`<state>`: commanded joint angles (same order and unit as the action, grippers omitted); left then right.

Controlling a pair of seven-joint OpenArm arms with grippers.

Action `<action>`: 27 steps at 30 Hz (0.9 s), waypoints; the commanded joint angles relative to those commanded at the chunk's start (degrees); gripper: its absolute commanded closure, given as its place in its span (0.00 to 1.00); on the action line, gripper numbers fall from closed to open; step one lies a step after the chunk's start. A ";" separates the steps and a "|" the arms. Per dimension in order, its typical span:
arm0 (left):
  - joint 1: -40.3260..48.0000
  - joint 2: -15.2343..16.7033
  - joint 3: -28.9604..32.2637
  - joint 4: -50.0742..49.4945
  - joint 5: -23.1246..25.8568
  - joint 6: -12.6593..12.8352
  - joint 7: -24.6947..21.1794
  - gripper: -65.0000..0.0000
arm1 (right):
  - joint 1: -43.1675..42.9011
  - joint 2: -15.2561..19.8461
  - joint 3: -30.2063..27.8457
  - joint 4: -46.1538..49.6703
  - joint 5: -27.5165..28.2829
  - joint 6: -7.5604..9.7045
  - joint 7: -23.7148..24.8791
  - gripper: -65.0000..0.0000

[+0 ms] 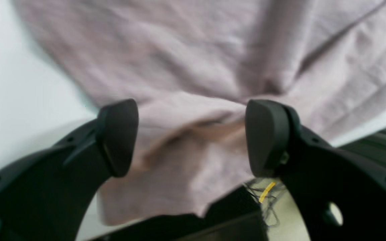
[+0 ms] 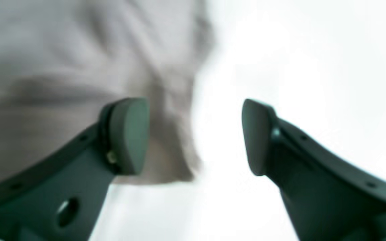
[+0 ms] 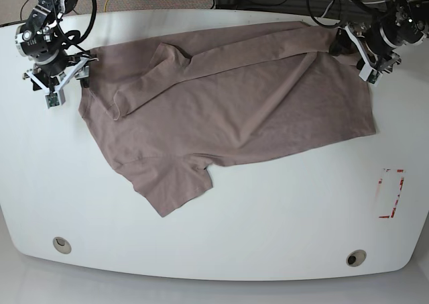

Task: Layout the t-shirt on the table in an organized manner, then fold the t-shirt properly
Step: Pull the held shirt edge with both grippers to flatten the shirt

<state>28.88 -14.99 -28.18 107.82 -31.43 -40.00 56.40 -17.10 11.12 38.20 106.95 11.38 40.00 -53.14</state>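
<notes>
- The t-shirt (image 3: 228, 109) lies spread on the surface (image 3: 221, 243), across its far half.
- One sleeve (image 3: 175, 186) points toward the near edge.
- Right tool (image 3: 66, 81) sits at the shirt's left corner in the base view; left tool (image 3: 362, 52) sits at its far right corner.
- Two grommet holes (image 3: 62, 244) lie along the near edge.
- A tape rectangle (image 3: 391, 193) lies right of the shirt.
</notes>
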 joint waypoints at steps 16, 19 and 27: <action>-0.26 0.09 -0.09 -0.44 4.40 0.00 -0.26 0.28 | -1.67 -0.26 0.09 -10.11 0.18 0.00 5.01 0.64; -0.53 0.26 0.09 -0.53 6.51 0.00 -0.26 0.28 | -2.55 -0.26 0.09 -10.11 0.18 0.00 5.10 0.81; -1.85 0.09 0.09 -2.46 6.95 0.00 -0.18 0.28 | -7.47 -2.81 0.18 -7.65 0.18 0.00 5.19 0.89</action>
<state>27.03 -14.90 -28.09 105.36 -24.48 -40.00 56.22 -24.57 8.31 38.37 99.30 11.56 40.00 -47.96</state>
